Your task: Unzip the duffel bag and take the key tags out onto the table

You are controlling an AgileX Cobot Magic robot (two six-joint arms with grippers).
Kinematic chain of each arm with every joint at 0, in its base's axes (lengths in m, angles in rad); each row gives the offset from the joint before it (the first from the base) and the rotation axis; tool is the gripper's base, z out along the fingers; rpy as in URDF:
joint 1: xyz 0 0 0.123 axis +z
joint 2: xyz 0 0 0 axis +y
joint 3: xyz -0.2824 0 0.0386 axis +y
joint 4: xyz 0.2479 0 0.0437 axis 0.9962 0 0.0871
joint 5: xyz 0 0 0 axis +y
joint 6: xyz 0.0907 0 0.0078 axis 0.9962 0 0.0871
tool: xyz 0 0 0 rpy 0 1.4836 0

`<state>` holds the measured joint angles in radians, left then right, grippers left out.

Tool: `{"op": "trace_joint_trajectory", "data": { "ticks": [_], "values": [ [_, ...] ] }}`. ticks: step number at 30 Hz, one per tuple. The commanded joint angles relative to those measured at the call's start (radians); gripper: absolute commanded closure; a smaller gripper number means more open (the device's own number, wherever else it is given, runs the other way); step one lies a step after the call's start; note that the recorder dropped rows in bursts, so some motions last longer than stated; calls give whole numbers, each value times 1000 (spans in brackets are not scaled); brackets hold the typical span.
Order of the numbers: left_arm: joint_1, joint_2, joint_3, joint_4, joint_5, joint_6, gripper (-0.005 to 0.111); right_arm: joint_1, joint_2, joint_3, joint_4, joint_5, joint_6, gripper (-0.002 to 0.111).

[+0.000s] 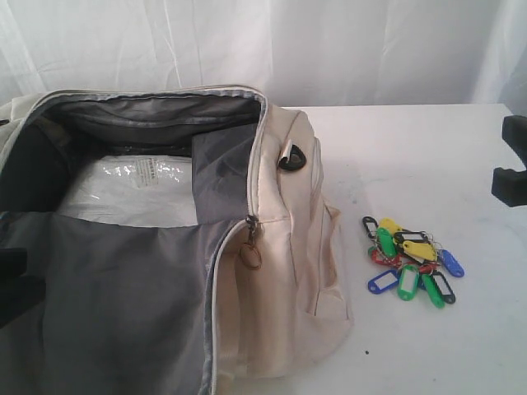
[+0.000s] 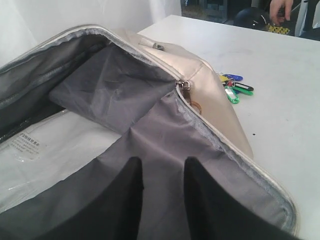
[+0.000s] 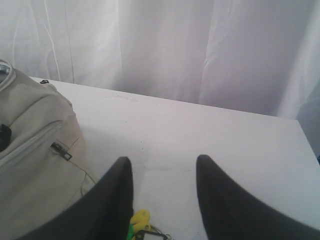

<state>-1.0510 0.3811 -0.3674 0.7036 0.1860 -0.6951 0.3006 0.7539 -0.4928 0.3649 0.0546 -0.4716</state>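
The duffel bag (image 1: 300,247) lies on the white desk (image 1: 428,148) with its top zip wide open. You can see the grey lining (image 1: 123,304) inside, and a flat clear plastic packet (image 1: 136,193) at the bottom. The zip pull (image 1: 250,234) with a small ring hangs at the end of the open zip. The key tags (image 1: 412,259) are out of the bag. They lie in a small heap on the desk, near the bag's side but not touching it. The left fingers (image 2: 117,200) are apart just above the lining and hold nothing. The right fingers (image 3: 107,200) are apart too, above the desk by the key tags, and hold nothing
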Motion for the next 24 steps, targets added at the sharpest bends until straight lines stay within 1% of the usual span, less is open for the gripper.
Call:
{"op": "trace_joint_trajectory", "data": {
  "ticks": [1, 13, 17, 18, 21, 24],
  "values": [
    [1, 3, 7, 12, -14, -6, 72, -5, -7, 5, 10, -4, 5, 69],
    [1, 3, 7, 36, -7, 10, 72, -5, -7, 5, 10, -4, 5, 69],
    [1, 0, 7, -60, -7, -57, 72, -5, -7, 5, 10, -4, 5, 69],
    [10, -8, 7, -86, -4, -62, 72, -5, -7, 5, 10, -4, 5, 69],
    [69, -42, 7, -90, -4, -62, 72, -5, -7, 5, 10, -4, 5, 69],
    [182, -84, 7, -98, 5, -63, 72, -5, -7, 5, 10, -4, 5, 69]
  ]
}}
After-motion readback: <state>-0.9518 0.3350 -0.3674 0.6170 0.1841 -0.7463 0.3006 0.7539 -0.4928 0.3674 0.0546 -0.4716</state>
